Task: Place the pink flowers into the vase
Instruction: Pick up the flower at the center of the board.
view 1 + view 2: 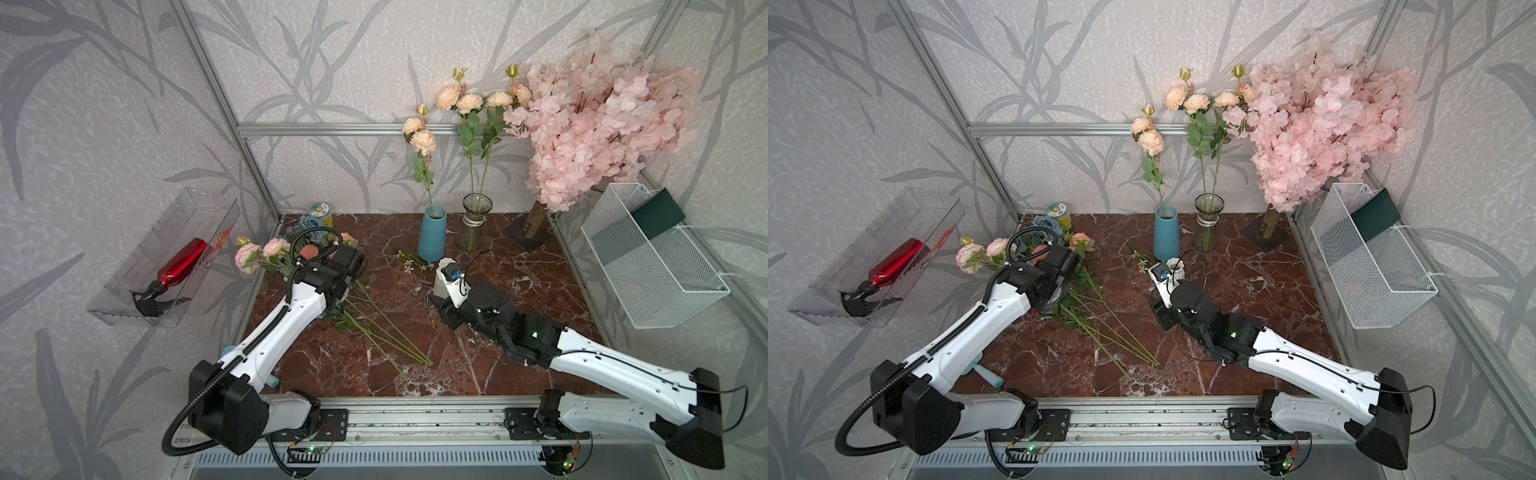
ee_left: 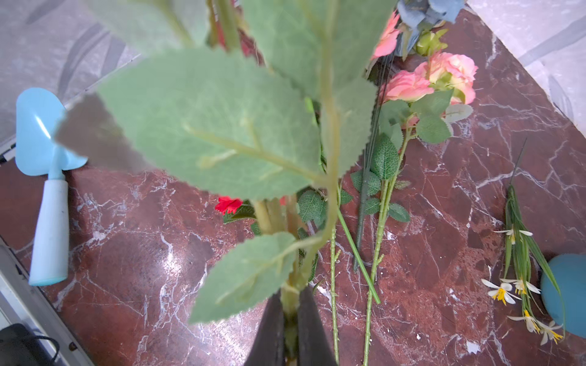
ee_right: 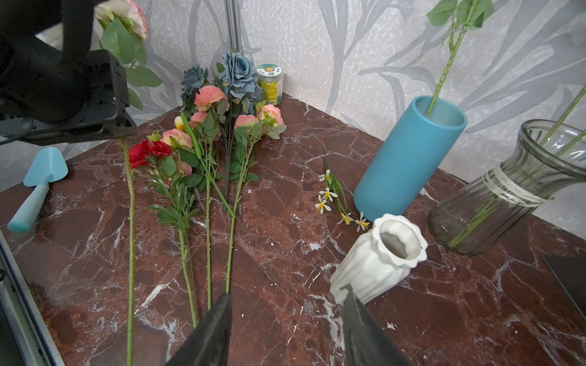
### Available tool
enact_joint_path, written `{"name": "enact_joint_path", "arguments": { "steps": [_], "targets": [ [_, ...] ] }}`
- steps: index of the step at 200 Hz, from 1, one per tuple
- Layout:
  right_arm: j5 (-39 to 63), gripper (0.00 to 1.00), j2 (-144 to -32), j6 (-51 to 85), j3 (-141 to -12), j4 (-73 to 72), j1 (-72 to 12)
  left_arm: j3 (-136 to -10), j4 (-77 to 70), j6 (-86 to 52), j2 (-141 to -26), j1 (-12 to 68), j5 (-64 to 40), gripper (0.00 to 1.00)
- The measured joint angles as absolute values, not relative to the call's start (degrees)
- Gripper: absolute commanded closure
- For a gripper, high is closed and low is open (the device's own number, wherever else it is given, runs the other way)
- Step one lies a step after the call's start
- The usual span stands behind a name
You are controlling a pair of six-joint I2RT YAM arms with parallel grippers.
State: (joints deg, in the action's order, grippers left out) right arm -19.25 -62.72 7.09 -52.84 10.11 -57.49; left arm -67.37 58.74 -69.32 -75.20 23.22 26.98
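Note:
My left gripper (image 2: 291, 294) is shut on the green stem of a pink flower (image 1: 249, 254), held off the table at the left with its blooms toward the wall. The stem (image 3: 130, 221) hangs down to the front. More pink flowers (image 3: 211, 98) lie on the marble beside it. A white ribbed vase (image 3: 377, 260) stands empty mid-table. My right gripper (image 3: 287, 317) is open, with only bare table between its fingers; one fingertip sits at the white vase's base. A blue vase (image 1: 432, 239) holds one peach stem, and a glass vase (image 1: 473, 224) holds two.
Among the lying stems are a red carnation (image 3: 146, 152) and blue-grey flowers (image 3: 237, 73), with a jar (image 3: 269, 84) behind. A blue trowel (image 2: 47, 177) lies at the left edge, small white flowers (image 3: 333, 196) by the blue vase. A blossom tree (image 1: 594, 120) and wire basket (image 1: 652, 257) stand right.

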Motion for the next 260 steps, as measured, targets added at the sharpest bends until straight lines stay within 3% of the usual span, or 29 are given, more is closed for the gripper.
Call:
{"name": "enact_joint_path", "arguments": {
  "steps": [116,260],
  "targets": [
    [-19.53,0.44,-62.67,8.58,-52.58,12.62,-57.49,-75.96,57.12,-54.94,-77.38,25.12,28.14,1.00],
    [-20.78,0.44,-56.12,16.93,-51.13,28.99,-57.49,-87.35,45.71,-39.42,-82.63,31.94,31.59,1.00]
  ]
}}
